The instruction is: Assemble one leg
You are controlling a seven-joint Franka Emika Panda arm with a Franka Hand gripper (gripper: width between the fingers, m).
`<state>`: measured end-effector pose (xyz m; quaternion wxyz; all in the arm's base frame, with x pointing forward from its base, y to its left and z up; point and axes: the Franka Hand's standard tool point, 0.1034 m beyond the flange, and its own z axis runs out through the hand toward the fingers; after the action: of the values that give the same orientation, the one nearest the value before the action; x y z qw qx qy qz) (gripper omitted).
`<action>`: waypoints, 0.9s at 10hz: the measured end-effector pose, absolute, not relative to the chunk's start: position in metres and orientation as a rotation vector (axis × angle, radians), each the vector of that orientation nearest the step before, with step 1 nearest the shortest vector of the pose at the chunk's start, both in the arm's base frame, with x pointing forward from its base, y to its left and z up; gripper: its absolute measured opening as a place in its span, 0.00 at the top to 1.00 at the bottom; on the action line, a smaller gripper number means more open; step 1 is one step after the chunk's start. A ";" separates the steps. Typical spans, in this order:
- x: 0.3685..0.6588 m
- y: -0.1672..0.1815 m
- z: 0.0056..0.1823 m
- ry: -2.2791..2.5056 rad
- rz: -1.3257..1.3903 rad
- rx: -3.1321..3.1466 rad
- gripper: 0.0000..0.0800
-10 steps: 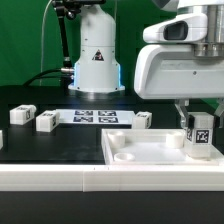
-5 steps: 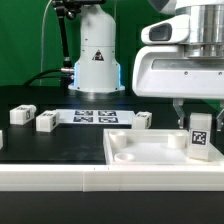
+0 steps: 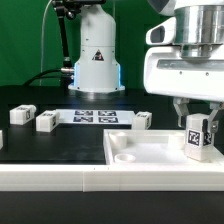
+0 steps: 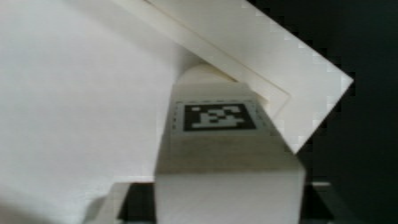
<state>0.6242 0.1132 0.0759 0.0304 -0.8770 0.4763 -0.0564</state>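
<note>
My gripper (image 3: 196,112) is shut on a leg (image 3: 196,134), a small white block with a black-and-white tag. It holds the leg upright over the corner of the large white square part (image 3: 140,152) at the exterior view's right. The leg's lower end is at or just above that part's surface; I cannot tell whether they touch. In the wrist view the leg (image 4: 221,150) runs out from between the jaws of my gripper (image 4: 221,205) toward the part's raised corner rim (image 4: 285,75), its tag facing the camera.
Three more legs (image 3: 22,114) (image 3: 46,122) (image 3: 144,120) lie on the black table, with another white piece at the exterior view's left edge (image 3: 2,138). The marker board (image 3: 95,116) lies behind them. The arm's base (image 3: 97,60) stands at the back.
My gripper and the held leg have shifted slightly toward the exterior view's left, with a large turn of the leg. The large white square part has shifted slightly to the right. Nothing else has moved.
</note>
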 end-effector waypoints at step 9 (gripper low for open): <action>0.624 0.121 0.076 0.812 -0.198 -2.976 0.19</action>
<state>0.6242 0.1209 0.0763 0.0251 -0.9625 0.2626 -0.0642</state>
